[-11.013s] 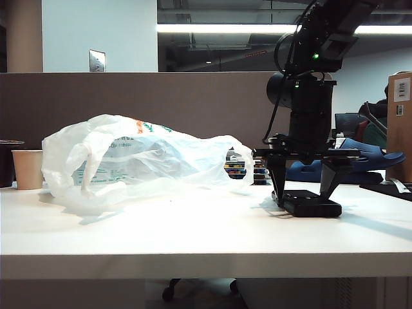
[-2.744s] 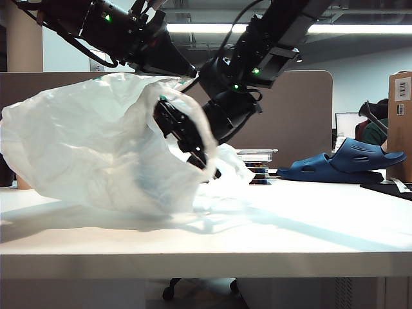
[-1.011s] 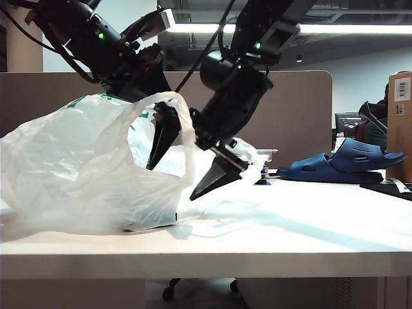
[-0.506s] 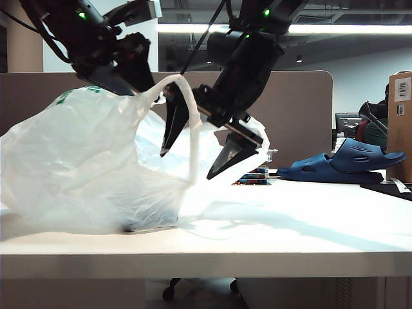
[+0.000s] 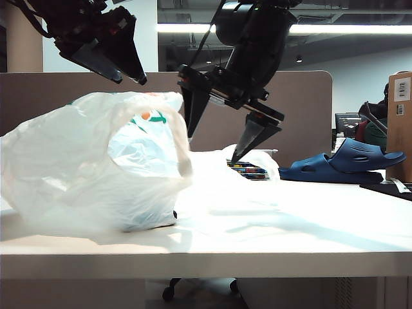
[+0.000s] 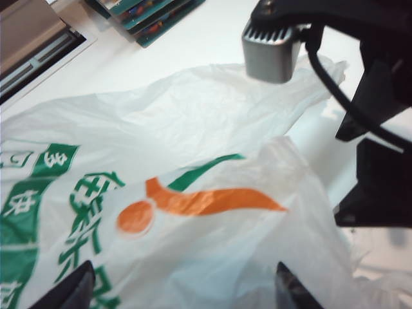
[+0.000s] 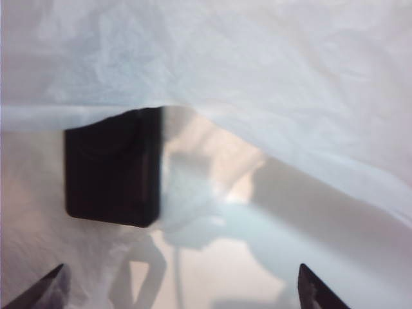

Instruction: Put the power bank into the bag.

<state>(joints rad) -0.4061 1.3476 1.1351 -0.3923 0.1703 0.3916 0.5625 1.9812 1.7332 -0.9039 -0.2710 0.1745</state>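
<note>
The bag [image 5: 96,167] sat slumped on the desk [image 5: 290,238] with the power bank [image 7: 112,167] already inside it; the right wrist view showed the black slab lying just under the bag's mouth edge, half veiled by plastic, so it sat close to the opening rather than deep in.

Going left to right with the bag as the landmark: the left gripper [image 5: 119,61] hung above the bag's top, pointing down and to the right, jaws apart and nothing in them. The right gripper [image 5: 225,132] hung just beside the bag's open side, above the loose flap trailing over the desk, jaws spread wide and empty, tips pointing down.

What could go wrong, I reckon: with nobody holding the handles, the bag could sag further or tip, and the power bank might slide back out of the mouth. A jaw tip could also snag the thin plastic on the way out and drag the whole bag along, spilling it.
</note>
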